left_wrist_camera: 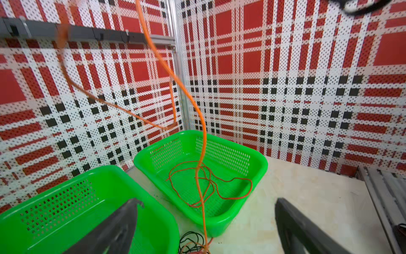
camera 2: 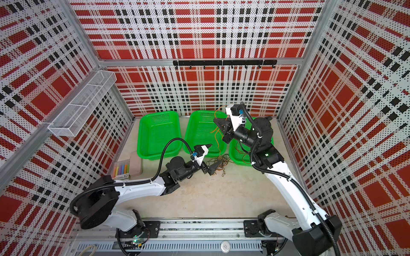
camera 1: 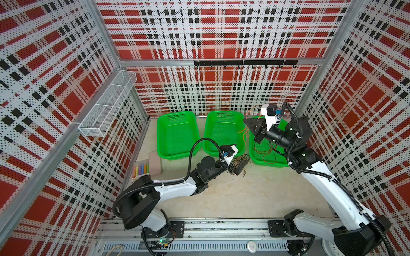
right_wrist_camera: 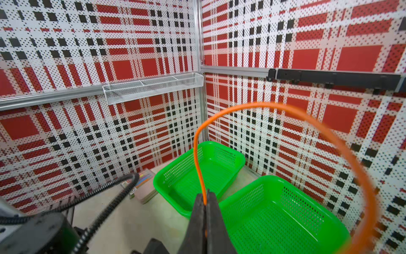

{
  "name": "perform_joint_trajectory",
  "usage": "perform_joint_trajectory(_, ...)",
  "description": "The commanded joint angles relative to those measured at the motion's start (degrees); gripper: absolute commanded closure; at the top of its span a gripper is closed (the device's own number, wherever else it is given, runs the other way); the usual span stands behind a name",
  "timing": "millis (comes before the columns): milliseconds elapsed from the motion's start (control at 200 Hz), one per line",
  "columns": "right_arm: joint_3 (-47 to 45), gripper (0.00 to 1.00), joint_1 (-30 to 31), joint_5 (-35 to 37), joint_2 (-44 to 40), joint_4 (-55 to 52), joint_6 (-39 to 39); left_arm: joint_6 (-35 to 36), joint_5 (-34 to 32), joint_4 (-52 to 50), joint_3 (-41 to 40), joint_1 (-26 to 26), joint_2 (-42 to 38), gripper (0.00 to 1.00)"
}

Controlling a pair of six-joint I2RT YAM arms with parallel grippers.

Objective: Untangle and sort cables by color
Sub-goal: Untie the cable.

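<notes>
The orange cable is being pinched between the closed jaws of the right gripper, raised above the gap between the middle basket and right basket. Its lower run is hanging into the tangle on the table, just before the baskets. The left gripper is being held with jaws spread wide beside that tangle, gripping nothing.

Judgement: the tangle should be pinned while the strand is being drawn out slowly, lest the rest be dragged along.

Reddish cables in the right basket are being shown unobstructed by the left wrist view only; the pinch, by the right wrist view.
</notes>
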Motion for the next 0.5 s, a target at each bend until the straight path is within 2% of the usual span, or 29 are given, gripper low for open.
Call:
perform_joint_trajectory(0, 1.9, 1.00, 0.7, 0.3, -1.3, -0.4, -0.9, -2.3, 1.4, 6.8, 3.5, 0.4, 4.6, 0.05)
perform_joint_trajectory(150, 1.5, 1.00, 0.7, 1.0, -2.5, -0.7, -0.9, -5.0, 2.5, 10.6, 6.3, 1.4, 10.3, 0.19)
perform_joint_trajectory(286, 1.3, 1.00, 0.7, 1.9, -3.4, -1.4, -1.7, -6.4, 5.1, 11.8, 9.6, 1.8, 13.7, 0.38)
perform_joint_trajectory(326, 1.2, 1.00, 0.7, 2.2, -3.6, -1.8, -2.0, -6.4, 5.7, 11.8, 10.2, 1.7, 14.4, 0.48)
perform_joint_trajectory(391, 1.1, 1.00, 0.7, 3.8, -4.0, -2.2, -2.3, -6.4, 5.2, 11.6, 10.6, 1.7, 14.6, 0.77)
perform_joint_trajectory(426, 0.8, 1.00, 0.7, 4.9, -4.3, -2.4, -2.6, -6.3, 4.7, 11.4, 10.3, 1.7, 14.5, 0.89)
perform_joint_trajectory(466, 0.5, 1.00, 0.7, 6.4, -4.6, -2.4, -2.7, -6.1, 4.5, 10.9, 9.9, 1.8, 13.9, 1.00)
perform_joint_trajectory(496, 0.0, 1.00, 0.4, 7.5, -4.9, -2.2, -2.6, -5.6, 4.6, 10.4, 9.7, 2.0, 13.3, 1.00)
